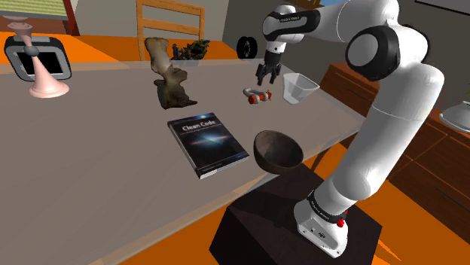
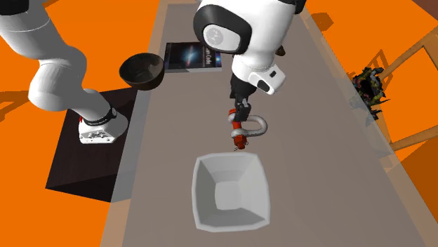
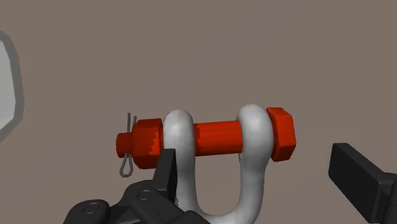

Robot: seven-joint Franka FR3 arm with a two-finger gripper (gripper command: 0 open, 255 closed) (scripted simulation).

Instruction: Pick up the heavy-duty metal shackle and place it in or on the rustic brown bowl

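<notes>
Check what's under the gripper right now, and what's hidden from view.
The grey shackle with its red bolt lies on the table beneath the open gripper. One finger covers part of one leg, and the bow's curve is partly hidden.

Arm [image 1: 392, 113] out fwd, claw [image 1: 268, 78] down, spread wide.

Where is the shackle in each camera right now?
Shoulder view: shackle on the table, below the gripper, left of the pale cup.
Second exterior view: mid-picture, just above the cup.
Wrist view: between the open fingers, at.
Shared landmark: the pale cup.
</notes>
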